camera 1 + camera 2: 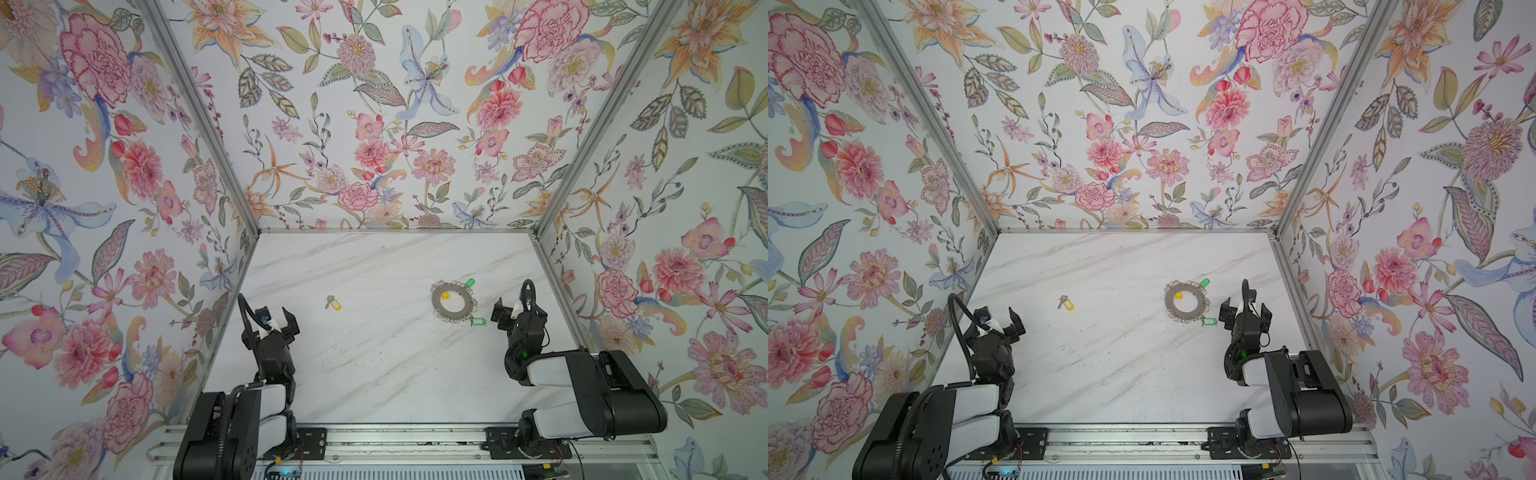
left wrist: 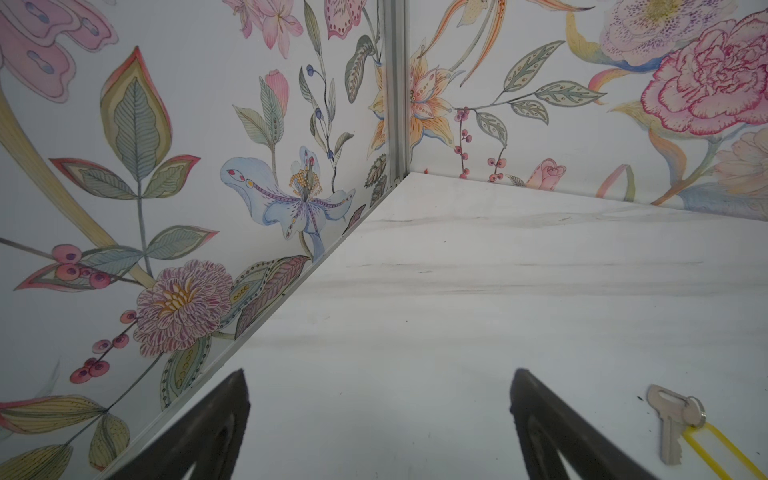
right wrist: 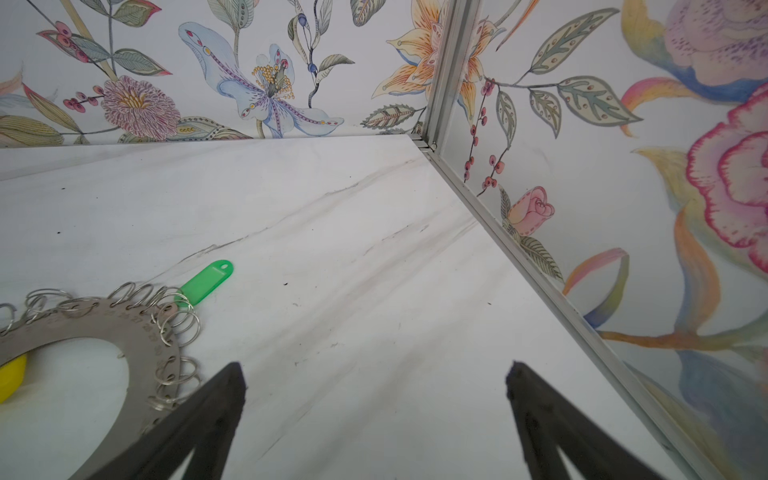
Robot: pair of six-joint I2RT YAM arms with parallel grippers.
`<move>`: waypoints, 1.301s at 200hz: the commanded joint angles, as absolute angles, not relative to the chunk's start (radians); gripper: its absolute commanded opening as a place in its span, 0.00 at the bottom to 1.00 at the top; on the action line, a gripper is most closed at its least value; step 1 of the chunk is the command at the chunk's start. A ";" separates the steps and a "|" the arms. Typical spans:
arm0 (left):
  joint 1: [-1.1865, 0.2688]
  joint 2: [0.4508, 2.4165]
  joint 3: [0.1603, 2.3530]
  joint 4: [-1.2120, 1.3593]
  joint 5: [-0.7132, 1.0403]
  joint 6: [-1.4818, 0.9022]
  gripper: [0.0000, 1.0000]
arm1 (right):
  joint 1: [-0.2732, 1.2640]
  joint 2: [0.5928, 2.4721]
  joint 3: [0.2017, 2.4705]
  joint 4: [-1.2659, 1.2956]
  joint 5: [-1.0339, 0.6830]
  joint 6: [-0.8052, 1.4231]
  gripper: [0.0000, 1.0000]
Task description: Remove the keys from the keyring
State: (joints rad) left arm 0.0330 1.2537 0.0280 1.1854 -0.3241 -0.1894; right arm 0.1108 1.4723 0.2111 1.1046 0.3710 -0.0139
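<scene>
The keyring lies flat on the marble table, right of centre. It is a grey disc fringed with wire loops. A yellow tag rests in its hole. One green tag sits at its far edge and another at its near right. One key with a yellow tag lies loose, left of centre. My left gripper is open and empty, near-left of that key. My right gripper is open and empty, just right of the keyring.
Floral walls close in the table on the left, back and right. An aluminium rail carrying both arm bases runs along the front edge. Small dark specks dot the marble.
</scene>
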 commanded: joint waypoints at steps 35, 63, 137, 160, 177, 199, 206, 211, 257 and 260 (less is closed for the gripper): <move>0.041 1.459 0.079 1.521 -0.138 -0.139 0.99 | 0.111 1.565 0.244 1.234 0.255 -0.073 0.99; 0.029 1.615 0.059 1.701 -0.072 -0.111 0.99 | 0.066 1.547 0.278 1.135 0.188 -0.036 0.99; 0.031 1.580 0.124 1.539 -0.004 -0.089 0.99 | 0.054 1.547 0.286 1.118 0.160 -0.029 0.99; 0.028 1.578 0.127 1.532 -0.005 -0.087 0.99 | 0.054 1.547 0.285 1.118 0.160 -0.028 0.99; 0.027 1.578 0.129 1.528 -0.004 -0.086 0.99 | 0.054 1.547 0.286 1.118 0.160 -0.028 0.99; 0.027 1.577 0.130 1.525 -0.006 -0.086 0.99 | 0.054 1.547 0.285 1.118 0.160 -0.028 0.99; 0.027 1.577 0.130 1.525 -0.006 -0.086 0.99 | 0.054 1.546 0.285 1.118 0.160 -0.029 0.99; 0.027 1.577 0.129 1.525 -0.007 -0.086 0.99 | 0.054 1.547 0.285 1.118 0.160 -0.028 0.99; 0.026 1.576 0.129 1.525 -0.007 -0.086 0.99 | 0.054 1.547 0.288 1.118 0.158 -0.028 0.99; 0.026 1.577 0.130 1.526 -0.008 -0.086 0.99 | 0.054 1.546 0.287 1.118 0.158 -0.028 0.99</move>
State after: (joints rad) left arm 0.0326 1.5894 0.1169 1.4818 -0.0284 -0.1074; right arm 0.0582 1.5467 0.2695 1.1110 0.1650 -0.0330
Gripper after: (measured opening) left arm 0.989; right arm 0.993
